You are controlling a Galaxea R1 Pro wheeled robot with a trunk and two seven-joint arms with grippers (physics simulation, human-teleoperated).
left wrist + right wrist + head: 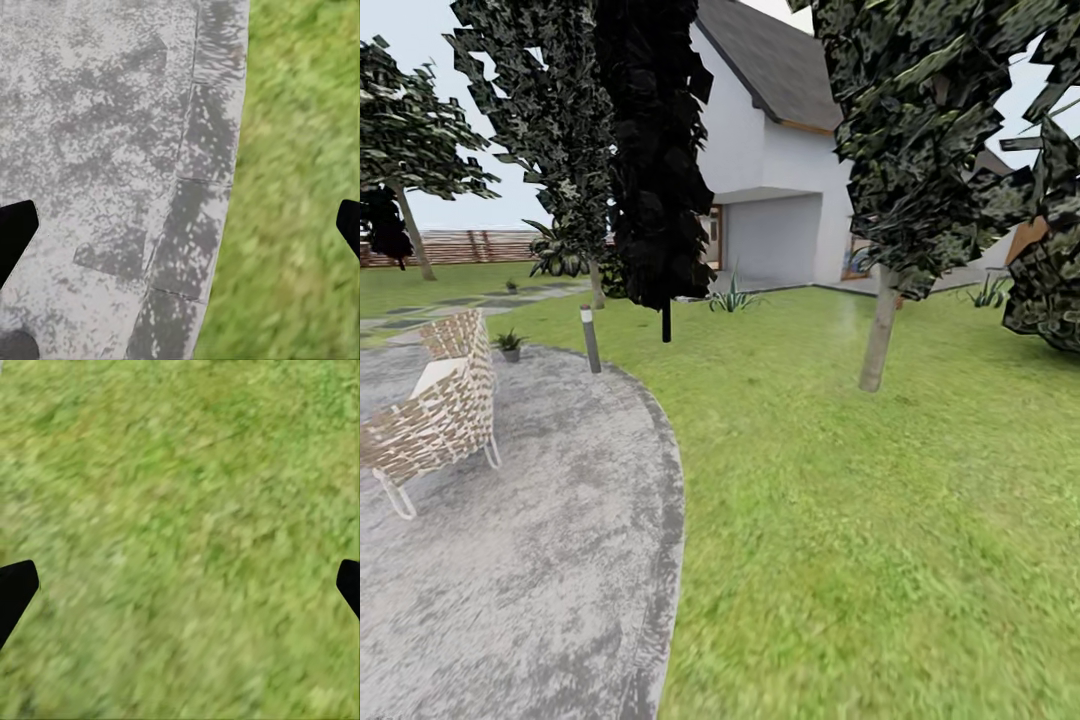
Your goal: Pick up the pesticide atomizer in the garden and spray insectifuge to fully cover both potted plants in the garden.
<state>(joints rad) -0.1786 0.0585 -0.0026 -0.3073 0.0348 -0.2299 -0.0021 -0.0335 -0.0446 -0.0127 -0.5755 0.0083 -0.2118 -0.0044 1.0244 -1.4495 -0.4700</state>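
Head view, ground: a round grey paved patio (530, 560) takes up the lower left, edged by a curved band of darker stones; green lawn (860, 500) spreads across the rest of the garden.
Head view, surroundings: a white house (770, 170) with a dark roof stands at the far side of the lawn, a brown slatted fence (470, 246) runs along the far left, and flat stepping stones (420, 315) lead off beyond the patio.
Head view, trees: a pale-trunked tree (880, 340) stands on the lawn to the right, and a very dark narrow tree (655, 160) rises near the middle.
Head view, furniture: a woven wicker chair (435, 410) sits on the patio at the left, with a short grey post (590, 338) at the patio's far edge.
Head view, potted plant: a small leafy plant in a grey pot (510, 345) stands on the patio's far edge, between the chair and the post; a second small plant (511, 286) shows further back by the stepping stones, too small to make out clearly.
Head view, spray bottle: I cannot make it out anywhere here.
Left wrist view, ground: below the left gripper (180, 225) lies the patio's curved edge, with grey paving under one finger and grass under the other.
Left wrist view, gripper: its two dark fingertips (15, 229) sit at opposite edges, spread wide, with nothing between them.
Right wrist view, ground: plain blurred grass lies below the right gripper (180, 585).
Right wrist view, gripper: its fingertips (15, 585) are likewise spread wide and hold nothing.
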